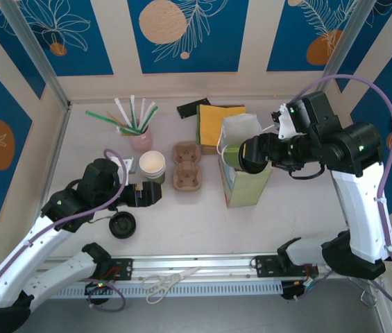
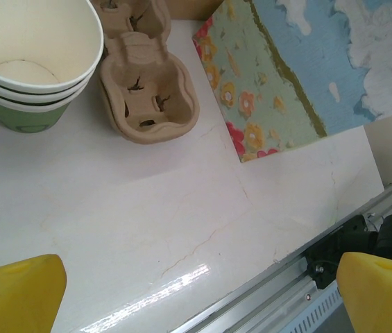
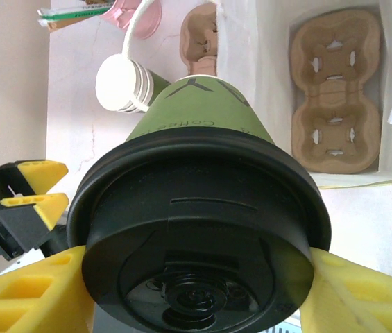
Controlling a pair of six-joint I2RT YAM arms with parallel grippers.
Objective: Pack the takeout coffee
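The takeout coffee (image 3: 196,132), a green paper cup under a black lid (image 3: 202,229), lies on its side in my right gripper (image 3: 199,277), which is shut on it at the lid end. In the top view the takeout coffee (image 1: 231,157) hangs in my right gripper (image 1: 245,155) over the open mouth of the flowered paper bag (image 1: 245,186). A cardboard cup carrier (image 3: 334,90) lies at the bottom of the bag (image 3: 251,62). My left gripper (image 1: 147,194) rests open above the table, with nothing between its yellow fingertips (image 2: 15,295).
A stack of lidless green cups (image 1: 152,165) and a second cardboard carrier (image 1: 187,165) stand left of the bag. A loose black lid (image 1: 122,225) lies near the left arm. Straws in a pink cup (image 1: 139,135), yellow napkins (image 1: 218,123) and scissors (image 1: 168,283) are around.
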